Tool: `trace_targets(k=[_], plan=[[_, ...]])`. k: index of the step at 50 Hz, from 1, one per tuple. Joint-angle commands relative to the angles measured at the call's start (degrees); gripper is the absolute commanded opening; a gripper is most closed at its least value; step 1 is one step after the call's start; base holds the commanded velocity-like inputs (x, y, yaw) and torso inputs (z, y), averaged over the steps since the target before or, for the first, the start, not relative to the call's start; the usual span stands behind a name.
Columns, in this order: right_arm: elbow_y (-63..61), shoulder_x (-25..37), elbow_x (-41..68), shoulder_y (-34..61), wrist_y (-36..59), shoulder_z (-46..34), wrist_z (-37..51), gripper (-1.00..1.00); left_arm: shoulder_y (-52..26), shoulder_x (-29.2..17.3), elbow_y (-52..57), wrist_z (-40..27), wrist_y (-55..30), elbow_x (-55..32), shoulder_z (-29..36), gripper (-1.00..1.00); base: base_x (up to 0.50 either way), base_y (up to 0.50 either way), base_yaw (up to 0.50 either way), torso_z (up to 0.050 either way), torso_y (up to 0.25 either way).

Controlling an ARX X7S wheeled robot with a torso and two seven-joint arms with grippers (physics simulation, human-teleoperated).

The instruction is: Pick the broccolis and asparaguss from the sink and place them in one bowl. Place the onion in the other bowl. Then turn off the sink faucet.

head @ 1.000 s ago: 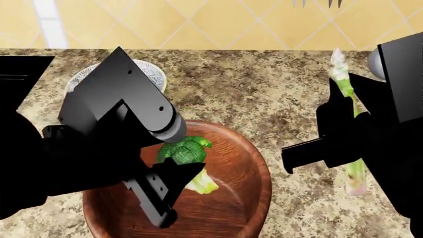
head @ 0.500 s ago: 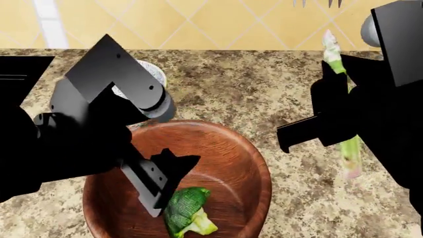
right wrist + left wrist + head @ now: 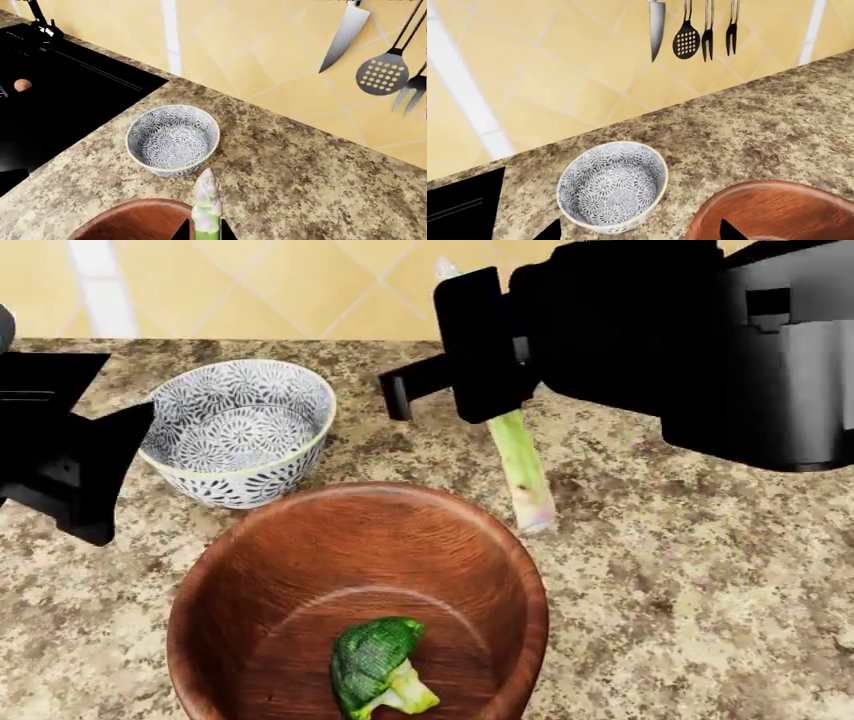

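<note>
a: what do the arms look like?
b: flat matte black all over, built of boxy, hard-edged blocks. the right arm (image 3: 641, 330) is a bulky cluster of slabs with one grey panel at its outer end.
a: and the left gripper (image 3: 67, 475)?
b: black too, angular, wedge-shaped. in the wrist views only small black finger points show.

wooden bowl (image 3: 514, 570) open above, patterned bowl (image 3: 240, 430) just beside
</note>
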Motion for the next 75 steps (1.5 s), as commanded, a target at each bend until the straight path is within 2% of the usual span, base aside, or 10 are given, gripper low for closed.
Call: trace_targets(k=[1, 3, 5, 11, 20, 37, 45, 57, 58, 75], plan=[[16.17, -11.03, -4.51, 8.2, 2.21, -8.38, -13.9, -1.0, 6.76, -10.21, 7.51, 0.24, 5.3, 4.03, -4.59, 1.0, 0.0, 0.0, 0.0, 0.0, 0.0], [16.11, -11.72, -5.02, 7.68, 2.02, -9.41, -15.3, -1.0, 7.37, -10.96, 7.08, 0.15, 6.02, 2.13, -5.25, 1.0, 0.0, 0.0, 0.0, 0.0, 0.0], [17.22, -12.83, -4.8, 7.25, 1.74, -9.75, -15.4, -1.0, 7.06, -11.73, 7.65, 0.99, 5.63, 4.18, -5.2, 1.0, 0.0, 0.0, 0.0, 0.0, 0.0], [19.02, -13.71, 3.23, 3.94, 3.32, -7.06, -6.91, -1.0, 8.83, -12.88, 8.61, 1.81, 6.94, 6.12, -5.41, 1.0, 0.0, 0.0, 0.0, 0.0, 0.0], [20.36, -14.54, 8.28, 1.94, 4.49, -7.82, -3.84, -1.0, 10.03, -13.32, 8.41, 1.61, 7.85, 5.92, -5.63, 1.0, 0.0, 0.0, 0.0, 0.0, 0.0], [14.67, -11.35, 18.72, -6.3, 2.82, -9.73, 7.38, -1.0, 13.31, -13.96, 9.37, 0.03, 10.64, 3.48, -6.35, 1.0, 0.0, 0.0, 0.0, 0.0, 0.0], [17.38, -11.93, 10.63, -4.95, 0.77, -11.12, -0.7, -1.0, 14.22, -14.8, 9.8, 0.61, 11.19, 3.32, -6.64, 1.0, 0.0, 0.0, 0.0, 0.0, 0.0], [16.98, -12.08, 6.69, -4.96, -1.34, -12.89, -3.96, -1.0, 14.5, -16.02, 10.32, 0.55, 11.32, 2.33, -7.2, 1.0, 0.0, 0.0, 0.0, 0.0, 0.0], [16.94, -11.97, 6.61, -5.18, -1.67, -12.86, -3.77, 1.0, 14.55, -15.82, 10.38, 0.35, 11.39, 2.4, -7.14, 1.0, 0.0, 0.0, 0.0, 0.0, 0.0], [16.5, -10.23, 9.71, -3.03, -3.65, -10.91, 0.4, 1.0, 13.64, -13.85, 10.51, -0.73, 10.82, 2.26, -6.54, 1.0, 0.0, 0.0, 0.0, 0.0, 0.0]])
